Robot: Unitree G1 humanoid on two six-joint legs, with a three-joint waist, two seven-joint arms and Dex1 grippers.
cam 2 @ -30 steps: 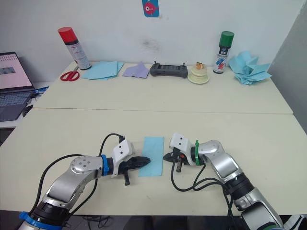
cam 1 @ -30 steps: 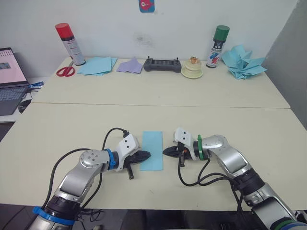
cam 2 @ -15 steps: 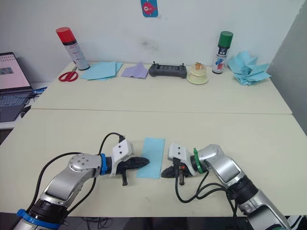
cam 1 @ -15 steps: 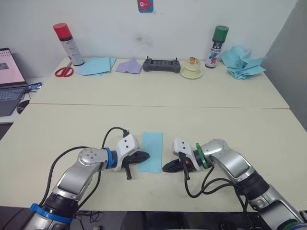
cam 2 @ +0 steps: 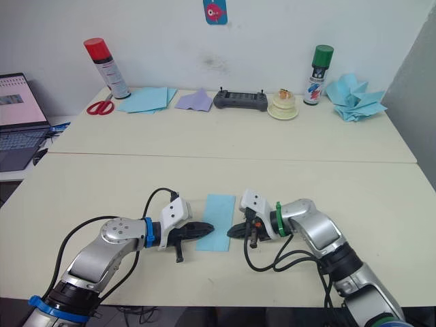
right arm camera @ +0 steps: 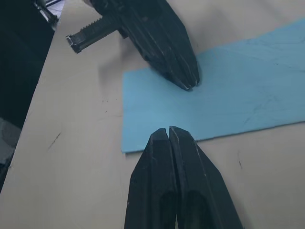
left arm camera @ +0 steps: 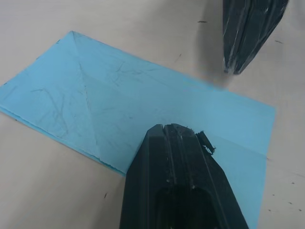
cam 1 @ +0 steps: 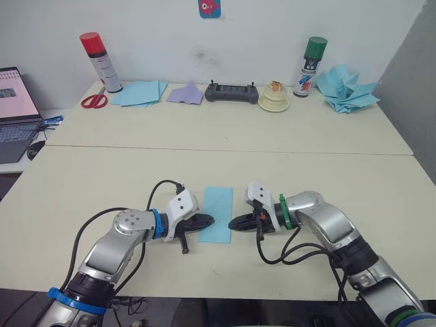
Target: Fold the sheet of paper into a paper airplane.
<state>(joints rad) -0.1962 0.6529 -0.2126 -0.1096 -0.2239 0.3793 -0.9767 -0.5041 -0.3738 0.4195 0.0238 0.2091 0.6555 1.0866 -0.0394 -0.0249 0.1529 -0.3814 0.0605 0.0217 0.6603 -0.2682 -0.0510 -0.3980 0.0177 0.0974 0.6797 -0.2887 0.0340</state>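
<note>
The sheet of paper lies flat on the near table as a narrow light-blue rectangle with diagonal creases. My left gripper is shut, and its tip rests on top of the sheet near the left edge. From the other side my right gripper is also shut, its tip just at the sheet's right edge, just above the table. The two tips face each other across the paper's near part. The paper airplane is not folded yet.
Along the far table stand a red-capped spray can, scissors, a pile of blue sheets, a purple paper piece, a black controller, a green-capped can and a heap of blue paper shapes. A laptop sits at the far left.
My right gripper dipped toward the table's near edge, then came back up to the sheet's right edge. The left gripper and the sheet have stayed put.
</note>
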